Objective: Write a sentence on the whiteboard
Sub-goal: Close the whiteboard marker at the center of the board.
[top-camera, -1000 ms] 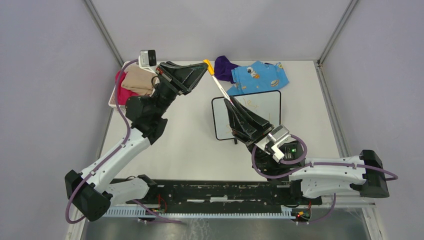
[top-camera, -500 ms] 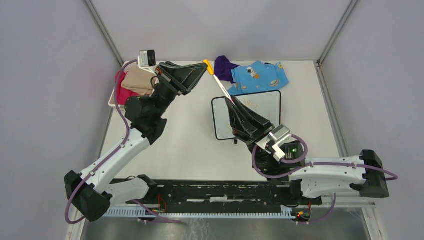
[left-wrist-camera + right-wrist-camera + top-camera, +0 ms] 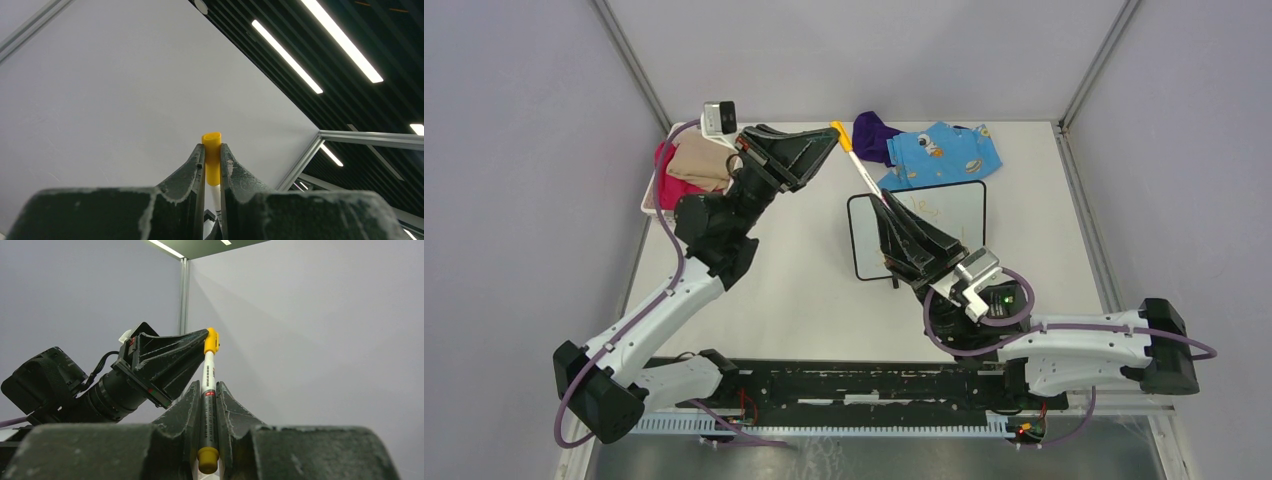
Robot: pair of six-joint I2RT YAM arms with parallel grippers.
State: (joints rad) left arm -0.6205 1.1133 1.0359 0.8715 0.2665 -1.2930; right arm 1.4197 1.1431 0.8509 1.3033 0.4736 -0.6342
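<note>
A white marker with a yellow cap hangs in the air between both arms, slanting up over the table's back. My left gripper is shut on the cap, pinched between its jaws. My right gripper is shut on the marker's barrel, whose yellow butt end pokes out below the fingers. The whiteboard lies flat under my right gripper, partly hidden by it. Faint orange writing, the sentence, shows on the whiteboard; I cannot read it.
A blue patterned cloth and a purple cloth lie just behind the whiteboard. A white bin with pink and beige cloths stands at the back left. Metal frame posts mark the enclosure corners.
My right arm has barely moved. Both grips and the marker's slant look the same.
</note>
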